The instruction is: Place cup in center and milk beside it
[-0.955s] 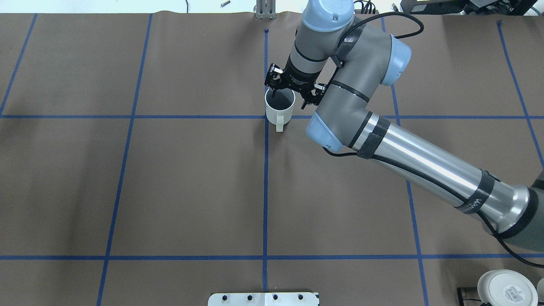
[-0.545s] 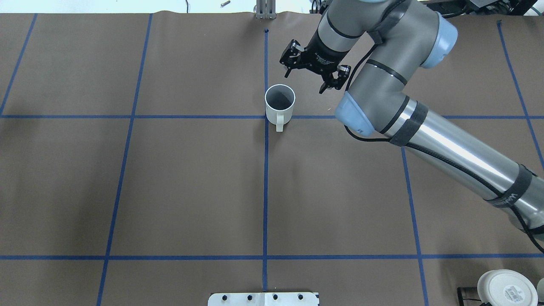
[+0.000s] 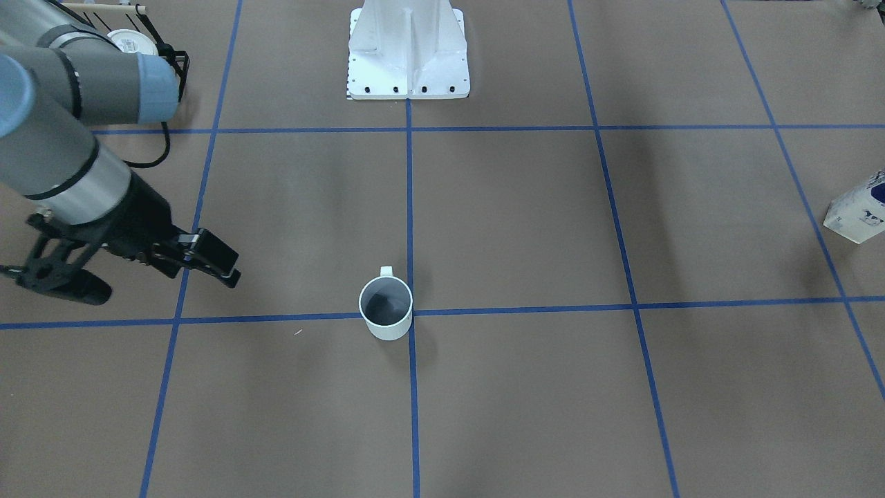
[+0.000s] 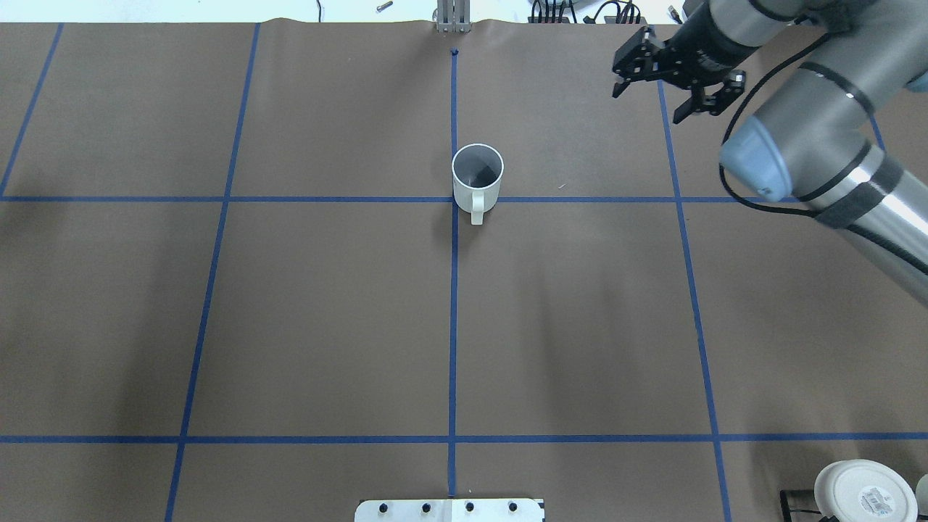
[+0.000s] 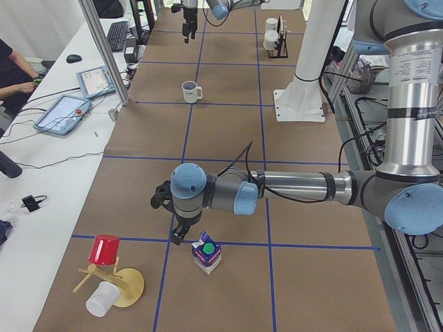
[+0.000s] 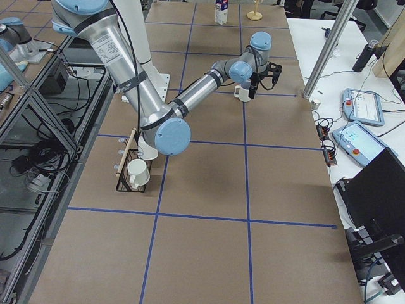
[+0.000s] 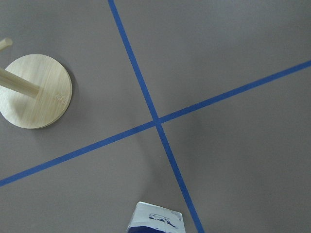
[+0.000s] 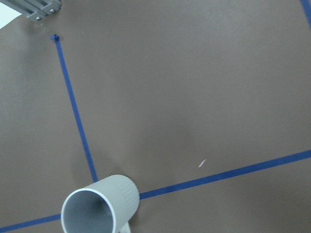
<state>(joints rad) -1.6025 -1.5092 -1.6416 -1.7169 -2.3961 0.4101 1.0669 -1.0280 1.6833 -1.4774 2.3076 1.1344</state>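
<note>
Since the earlier overhead frames the right gripper (image 4: 647,106) has pulled away from the cup (image 4: 477,174), its fingers spread and empty, well off to the robot's right. The cup stands upright on the central crossing of blue tape lines, handle toward the robot, so that step looks finished. The milk (image 5: 206,253) stands far off at the table's left end, the left gripper (image 5: 178,234) just beside it; its fingers are apart. Next it must grasp the carton and carry it to the cup.

milk (image 3: 861,213) cut by edge, left claw (image 5: 178,236) open
</note>
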